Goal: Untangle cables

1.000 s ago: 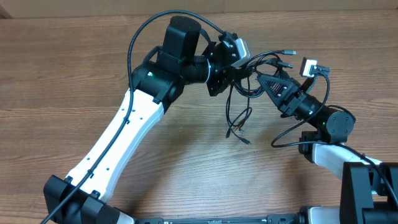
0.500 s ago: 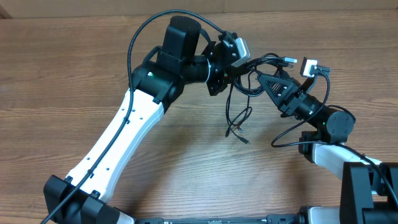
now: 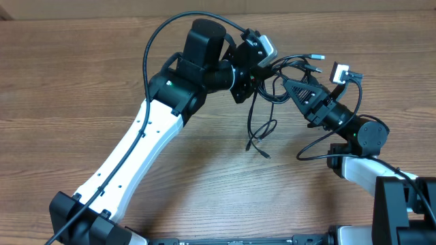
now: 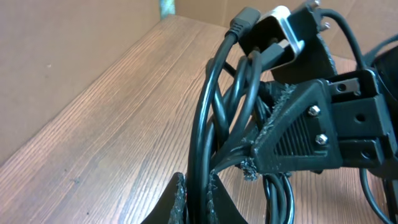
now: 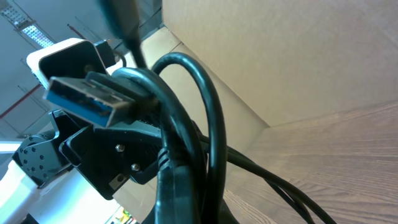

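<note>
Overhead: cables [image 3: 274, 101] bunched in the air near the worktop [image 3: 82, 82] far edge, right of centre, loose ends trailing down to the wood. The left gripper [image 3: 266, 70] has nudged toward the far edge; the right gripper [image 3: 286, 86] is unmoved.

Left wrist: left jaws just pinched shut on one strand of the bundle.

Right wrist: right jaws clamped on the bunch, blue USB plug [image 5: 87, 96] poking out.

Both sides gripped, so pulling apart looks next; tangle not yet loose.

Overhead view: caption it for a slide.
Left end effector and right end effector pinch the tangled cables over the table.
</note>
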Controlling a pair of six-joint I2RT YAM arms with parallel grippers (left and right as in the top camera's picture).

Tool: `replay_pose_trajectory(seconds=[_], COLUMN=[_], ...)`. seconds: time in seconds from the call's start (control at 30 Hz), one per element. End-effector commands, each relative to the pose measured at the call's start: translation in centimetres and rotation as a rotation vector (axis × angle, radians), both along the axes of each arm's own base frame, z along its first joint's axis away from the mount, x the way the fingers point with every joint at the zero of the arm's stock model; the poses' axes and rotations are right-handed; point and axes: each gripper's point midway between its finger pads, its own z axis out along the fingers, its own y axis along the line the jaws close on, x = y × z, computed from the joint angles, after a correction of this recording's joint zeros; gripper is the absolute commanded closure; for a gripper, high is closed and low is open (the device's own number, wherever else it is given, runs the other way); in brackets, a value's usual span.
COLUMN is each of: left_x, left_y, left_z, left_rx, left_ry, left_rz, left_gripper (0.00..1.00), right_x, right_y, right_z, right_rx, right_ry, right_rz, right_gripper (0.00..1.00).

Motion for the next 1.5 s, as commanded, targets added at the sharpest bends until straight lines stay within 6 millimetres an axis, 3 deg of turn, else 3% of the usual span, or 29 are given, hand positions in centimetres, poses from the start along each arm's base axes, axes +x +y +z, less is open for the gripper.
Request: replay_pose_trajectory(seconds=[0.0,0.3,0.73,0.9,1.07,1.3,1.47], left_x=[3.4,4.9,5.2,5.1,5.1,3.2,1.8], left_y=[2.0,3.4,3.7,3.7,3.7,2.6,3.1], left_z=[-0.1,-0.5,-0.5,-0.6,-0.7,-1.1,-3.2], left_rx=[0.028,0.018,0.013,0.025,0.045,0.091,0.209], left_ry=[0.002,0.069,0.083,0.069,0.047,-0.013,-0.040], left_rz=[0.201,0.363,0.398,0.386,0.367,0.192,0.101], left_gripper=[0.96,0.96,0.96,0.96,0.95,0.96,0.96], right_x=[-0.6,-0.6,-0.6,-0.6,-0.6,-0.5,-0.4], right_y=[0.4,0.4,0.4,0.4,0.4,0.3,0.0], right_z=[0.8,0.8,0.8,0.8,0.8,0.8,0.8], right_rx=[-0.010,-0.012,-0.012,-0.012,-0.012,-0.014,-0.014], right_ry=[-0.049,-0.051,-0.051,-0.051,-0.051,-0.054,-0.053], right_rz=[0.019,0.019,0.019,0.019,0.019,0.016,0.007], right_gripper=[0.96,0.96,0.96,0.75,0.48,0.34,0.30])
